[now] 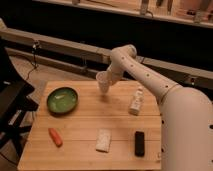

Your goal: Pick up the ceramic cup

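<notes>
As gripper (106, 78) holds ceramic cup (102, 84) over table (80, 126), bowl (62, 100) left, bottle (136, 101) right

Gripper (107, 76): at the table's far edge, right against the ceramic cup (103, 84); I cannot tell where one ends and the other begins.
Ceramic cup: its base hangs clear of the table (80, 122).
Table: near right corner hidden behind the robot's white body (187, 135); front edge cut off at the bottom.
Robot's white body: cut off at right and below.
Black chair (12, 107): cut off at left.
Black object (139, 143): too small to identify.
</notes>
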Controlling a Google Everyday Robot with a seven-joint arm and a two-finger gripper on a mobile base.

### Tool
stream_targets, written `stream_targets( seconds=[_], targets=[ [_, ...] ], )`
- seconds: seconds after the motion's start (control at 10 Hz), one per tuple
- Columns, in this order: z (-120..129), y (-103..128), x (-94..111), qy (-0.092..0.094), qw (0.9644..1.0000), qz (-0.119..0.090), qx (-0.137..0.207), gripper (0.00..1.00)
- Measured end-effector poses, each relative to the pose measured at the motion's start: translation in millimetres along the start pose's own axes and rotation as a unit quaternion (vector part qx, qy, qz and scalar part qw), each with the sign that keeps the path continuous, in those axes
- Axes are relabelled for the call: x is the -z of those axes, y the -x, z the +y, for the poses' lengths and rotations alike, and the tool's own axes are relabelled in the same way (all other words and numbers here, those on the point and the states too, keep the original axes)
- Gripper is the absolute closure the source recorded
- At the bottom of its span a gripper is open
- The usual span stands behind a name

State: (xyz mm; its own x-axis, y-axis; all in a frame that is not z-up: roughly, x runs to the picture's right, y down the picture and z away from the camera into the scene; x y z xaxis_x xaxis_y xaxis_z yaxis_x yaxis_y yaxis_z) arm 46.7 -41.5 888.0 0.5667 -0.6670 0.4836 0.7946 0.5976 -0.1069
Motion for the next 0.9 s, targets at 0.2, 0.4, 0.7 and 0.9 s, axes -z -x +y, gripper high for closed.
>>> stream_targets(
  seconds=[0.2, 0.4, 0.7, 0.9],
  targets=[
    [-0.1, -4.0, 10.6, -0.001, 1.0000, 0.001, 0.000, 1.00],
    [-4.0, -3.6, 11.9, -0.003, 1.0000, 0.001, 0.004, 1.00],
    [-6.5, -5.5, 14.1, -0.003, 1.0000, 0.002, 0.003, 1.00],
    [-6.6, -7.4, 18.0, -0.003, 1.0000, 0.001, 0.003, 1.00]
  ],
)
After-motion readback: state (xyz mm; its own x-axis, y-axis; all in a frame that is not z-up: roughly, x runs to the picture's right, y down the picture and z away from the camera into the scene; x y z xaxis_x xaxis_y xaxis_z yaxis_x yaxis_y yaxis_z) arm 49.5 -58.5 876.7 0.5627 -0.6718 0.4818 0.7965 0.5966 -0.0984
